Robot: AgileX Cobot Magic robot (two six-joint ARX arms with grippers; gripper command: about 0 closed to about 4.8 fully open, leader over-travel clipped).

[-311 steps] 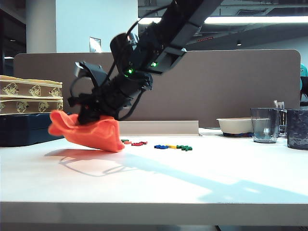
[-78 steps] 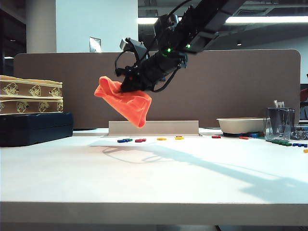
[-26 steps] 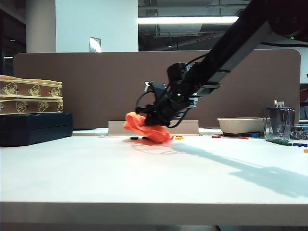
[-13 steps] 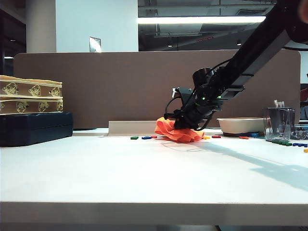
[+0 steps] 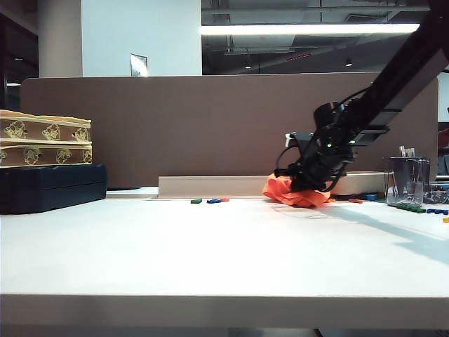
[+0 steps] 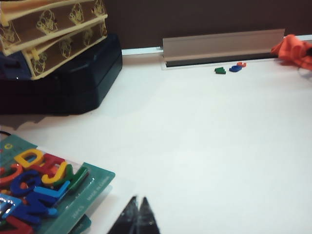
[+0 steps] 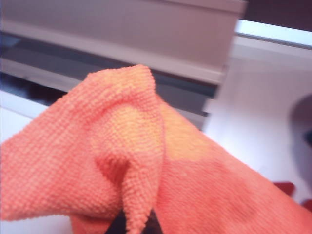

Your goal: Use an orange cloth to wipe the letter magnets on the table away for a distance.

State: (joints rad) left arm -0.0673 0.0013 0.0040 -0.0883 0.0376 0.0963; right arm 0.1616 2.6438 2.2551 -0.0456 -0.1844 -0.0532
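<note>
The table [image 5: 210,246] is a wide white top that fills the lower half of the exterior view. Behind it a brown divider panel [image 5: 175,126] runs nearly edge to edge, with a pale rail [image 5: 210,186] along its foot. At about nine o'clock a dark case [image 5: 49,186] holds two patterned boxes [image 5: 42,144], all cut off by the frame edge.

The right arm comes down from two o'clock, its upper part out of frame. The right gripper [image 5: 303,184] sits low at the back of the table, right of centre, pinching the orange cloth [image 5: 295,193]. The cloth is bunched and rests on the table just in front of the rail. In the right wrist view the cloth [image 7: 146,170] fills most of the picture and hides the fingers, except for dark tips at its fold.

Three letter magnets [image 5: 209,201], green, blue and red, lie left of the cloth, well apart from it. More magnets at three o'clock, beside a clear cup [image 5: 405,179], are too small to read.

The left gripper [image 6: 138,219] shows only in its wrist view, tips pressed together above bare table, near a packet of letters [image 6: 39,187] cut off by the frame.
</note>
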